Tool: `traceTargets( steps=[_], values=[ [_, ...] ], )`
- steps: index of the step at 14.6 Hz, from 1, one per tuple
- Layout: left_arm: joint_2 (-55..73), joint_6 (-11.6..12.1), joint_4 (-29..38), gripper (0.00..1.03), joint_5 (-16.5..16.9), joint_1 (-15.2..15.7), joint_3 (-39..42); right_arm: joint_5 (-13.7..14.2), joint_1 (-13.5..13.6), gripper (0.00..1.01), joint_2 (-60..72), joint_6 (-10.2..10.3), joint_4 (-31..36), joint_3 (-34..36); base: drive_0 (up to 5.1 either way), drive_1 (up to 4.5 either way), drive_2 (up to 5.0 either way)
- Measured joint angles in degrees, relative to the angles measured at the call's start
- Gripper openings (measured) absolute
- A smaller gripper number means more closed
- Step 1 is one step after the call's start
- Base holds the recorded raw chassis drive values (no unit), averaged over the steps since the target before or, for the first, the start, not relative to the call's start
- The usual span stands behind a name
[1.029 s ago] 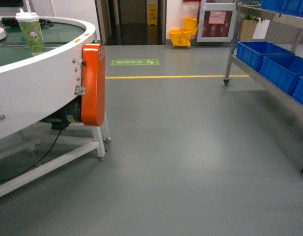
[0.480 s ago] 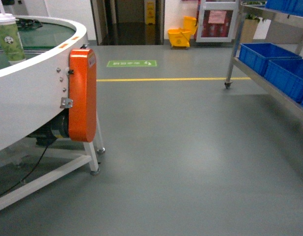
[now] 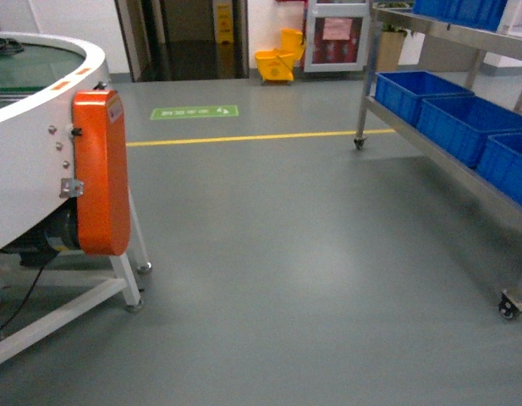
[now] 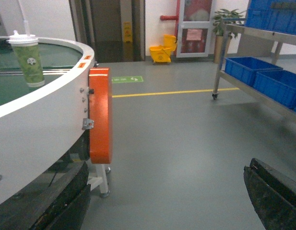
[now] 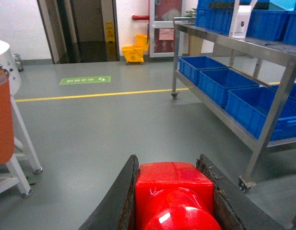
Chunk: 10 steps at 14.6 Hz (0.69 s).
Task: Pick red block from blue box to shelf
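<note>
In the right wrist view the glossy red block (image 5: 174, 189) fills the bottom middle, its round stud facing the camera. My right gripper (image 5: 169, 163) is shut on it, a dark finger pressed to each side. The steel shelf (image 5: 243, 48) stands to the right of it, also in the head view (image 3: 447, 165) and the left wrist view (image 4: 265, 98). My left gripper (image 4: 168, 167) is open above bare floor, nothing between its fingers (image 4: 272, 191). The blue box is out of view. Neither gripper shows in the head view.
A white round conveyor table (image 3: 32, 127) with an orange cover (image 3: 100, 169) stands on the left; a green cup (image 4: 28, 60) sits on it. Dark blue crates (image 3: 464, 123) fill the shelf's lower tier. A yellow mop bucket (image 3: 277, 63) stands by the far doorway. Grey floor lies between.
The head view has swung to the right: the conveyor table slid left and the cup left the frame, while the shelf and its crates came further into view.
</note>
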<state>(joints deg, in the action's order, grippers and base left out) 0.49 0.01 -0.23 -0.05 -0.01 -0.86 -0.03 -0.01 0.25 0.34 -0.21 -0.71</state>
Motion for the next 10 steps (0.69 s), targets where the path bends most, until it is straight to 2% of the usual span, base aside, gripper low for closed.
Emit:
traceTargets(
  steps=[10],
  values=[
    [0.0,0.0,0.0,0.98,0.0,0.0,0.0,0.0,0.0,0.28,0.0,0.0,-0.02,0.0,-1.5,-1.55,-1.5]
  ],
)
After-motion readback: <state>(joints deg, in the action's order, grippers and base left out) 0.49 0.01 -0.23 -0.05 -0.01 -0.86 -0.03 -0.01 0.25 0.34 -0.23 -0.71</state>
